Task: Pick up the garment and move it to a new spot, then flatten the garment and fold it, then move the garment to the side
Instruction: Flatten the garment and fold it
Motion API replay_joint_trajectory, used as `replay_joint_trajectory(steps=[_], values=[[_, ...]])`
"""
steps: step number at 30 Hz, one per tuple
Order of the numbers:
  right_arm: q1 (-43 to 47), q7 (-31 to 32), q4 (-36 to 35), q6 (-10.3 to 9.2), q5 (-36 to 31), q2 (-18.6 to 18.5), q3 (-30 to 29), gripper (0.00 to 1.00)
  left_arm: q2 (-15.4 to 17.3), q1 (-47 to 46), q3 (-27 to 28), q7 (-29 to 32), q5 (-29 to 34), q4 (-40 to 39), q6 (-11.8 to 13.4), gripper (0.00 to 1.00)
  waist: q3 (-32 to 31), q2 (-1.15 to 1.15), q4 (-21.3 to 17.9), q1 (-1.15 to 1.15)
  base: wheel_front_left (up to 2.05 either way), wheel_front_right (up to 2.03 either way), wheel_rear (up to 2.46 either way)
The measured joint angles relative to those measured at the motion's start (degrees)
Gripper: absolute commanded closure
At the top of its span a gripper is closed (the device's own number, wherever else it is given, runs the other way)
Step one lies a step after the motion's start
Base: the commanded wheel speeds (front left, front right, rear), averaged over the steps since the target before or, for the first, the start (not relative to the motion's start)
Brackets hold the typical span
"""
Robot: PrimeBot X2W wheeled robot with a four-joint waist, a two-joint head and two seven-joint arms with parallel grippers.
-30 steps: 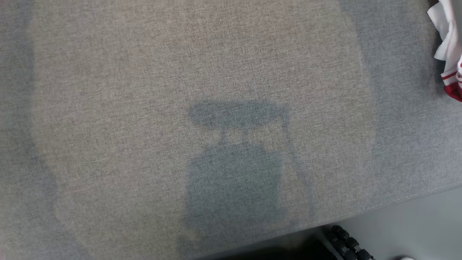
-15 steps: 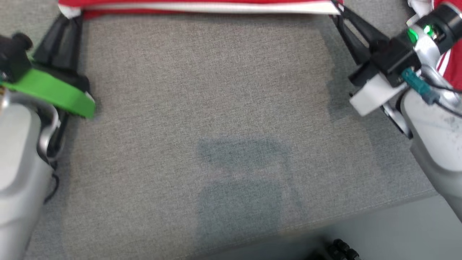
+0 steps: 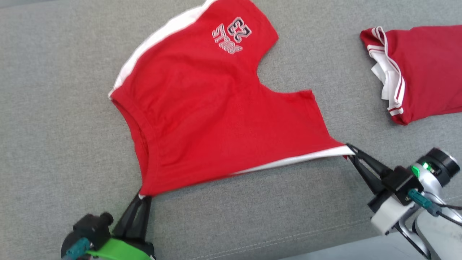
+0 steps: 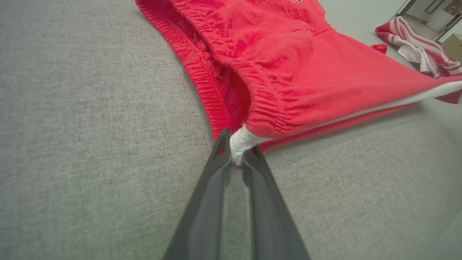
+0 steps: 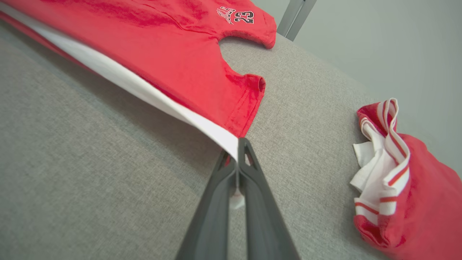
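Note:
The garment (image 3: 216, 108) is a pair of red shorts with white side stripes and a "23" print, spread over the grey cushion. My left gripper (image 3: 141, 196) is shut on the waistband corner at the lower left; the left wrist view shows white fabric (image 4: 240, 142) pinched between its fingers. My right gripper (image 3: 349, 148) is shut on the white-striped hem corner at the right, and the right wrist view shows that stripe (image 5: 202, 124) clamped at its tips. The near edge between the two grips is stretched and lifted slightly off the cushion.
A second red garment (image 3: 415, 79) with white and red striped trim lies bunched at the right, also seen as a bundle (image 5: 393, 180) in the right wrist view. The grey cushion (image 3: 54, 108) has a seamed front edge (image 3: 288, 240) near the bottom, with pale floor beyond.
The head camera has tilted, so the whole picture shifted. The shorts, only a strip at the top edge half a second ago, now show in full, and both grippers sit lower in the picture.

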Motion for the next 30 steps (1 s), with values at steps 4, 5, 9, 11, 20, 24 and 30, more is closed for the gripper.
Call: replay_joint_trajectory(steps=[4,5,9,11,20,24,30], values=[[7.8,0.0,-1.8,0.03,1.1,-1.0,-2.2,1.0,-1.7,8.1,-0.1,0.0,-0.7,-4.6,3.3,1.0,-4.2,0.0,0.6,0.0,0.0,0.0,0.0],[9.9,0.0,-2.4,0.04,1.5,-1.5,-3.0,1.0,-2.3,10.1,-0.2,0.0,-1.2,-5.9,4.1,1.0,-5.2,0.0,0.8,0.0,0.0,0.0,0.0],[15.8,1.3,-6.9,0.11,1.9,-2.6,-7.7,1.0,-3.2,15.1,-1.1,0.7,-2.2,-11.1,6.4,1.0,-8.1,0.0,1.6,0.0,0.0,0.0,0.0],[16.6,2.8,-9.5,0.11,2.1,-3.2,-9.4,1.0,-2.7,15.5,-1.7,2.0,-1.8,-13.4,7.0,1.0,-8.7,0.0,2.3,0.0,0.0,0.0,0.0],[0.9,13.0,-13.3,-0.32,5.7,-5.4,-3.9,1.0,-2.3,6.0,2.2,8.3,-6.1,-19.6,7.6,1.0,-5.0,0.0,4.3,0.0,0.0,0.0,0.0],[-11.3,16.7,-9.9,-0.42,8.4,-6.9,1.8,1.0,-3.5,-2.4,2.6,11.5,-6.3,-18.3,7.5,1.0,-1.2,0.0,5.4,0.0,0.0,0.0,0.0],[-31.0,18.7,-0.5,-0.47,10.9,-6.6,12.5,1.0,-6.3,-12.3,3.1,13.2,-6.6,-14.4,8.0,1.0,4.5,0.0,7.7,0.0,0.0,0.0,0.0]])
